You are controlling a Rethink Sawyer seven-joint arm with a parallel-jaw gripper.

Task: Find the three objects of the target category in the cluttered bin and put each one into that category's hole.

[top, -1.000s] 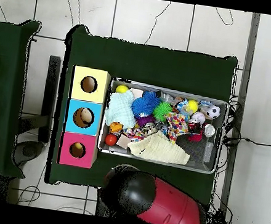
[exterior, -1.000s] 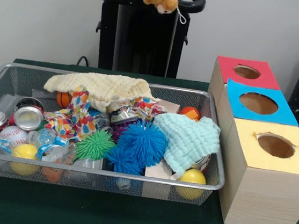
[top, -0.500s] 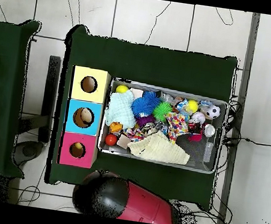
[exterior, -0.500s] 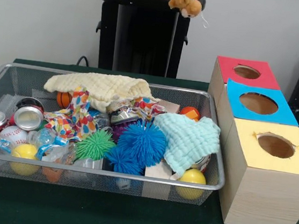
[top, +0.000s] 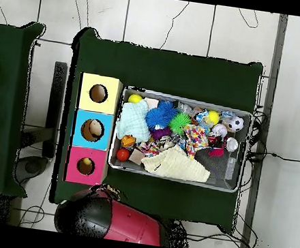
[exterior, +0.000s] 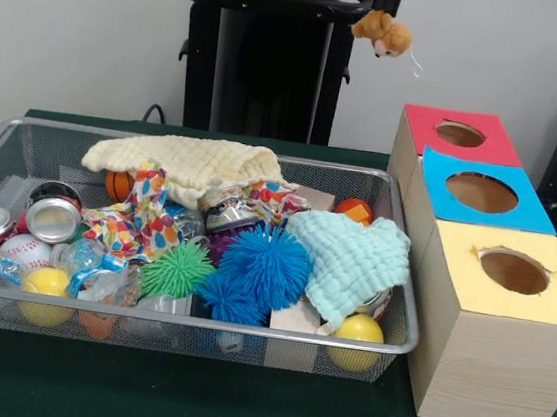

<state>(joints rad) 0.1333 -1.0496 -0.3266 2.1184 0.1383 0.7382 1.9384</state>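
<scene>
A small plush animal point(exterior: 383, 31) hangs from the pincer point(exterior: 385, 4) at the top of the front view, high above the surface point(exterior: 186, 399) and over the gap between the wire bin point(exterior: 175, 323) and the row of boxes. The pincer is clamped on the plush animal, with only its dark tips showing at the frame's upper edge. The toy's long axis lies roughly level, tilted slightly down toward the boxes; its pale face end points that way, and a thin white string trails off the same side. It is tan-orange and fuzzy, with a lighter patch at one end.

Compared with half a second ago, the toy has travelled sideways toward the boxes and sits a little lower in the frame. In the overhead view the red and black arm point(top: 108, 219) has swung further toward the box side. The red box point(exterior: 458, 138), blue box point(exterior: 481, 196) and yellow box point(exterior: 511, 285) stand unchanged, as does the bin's clutter.
</scene>
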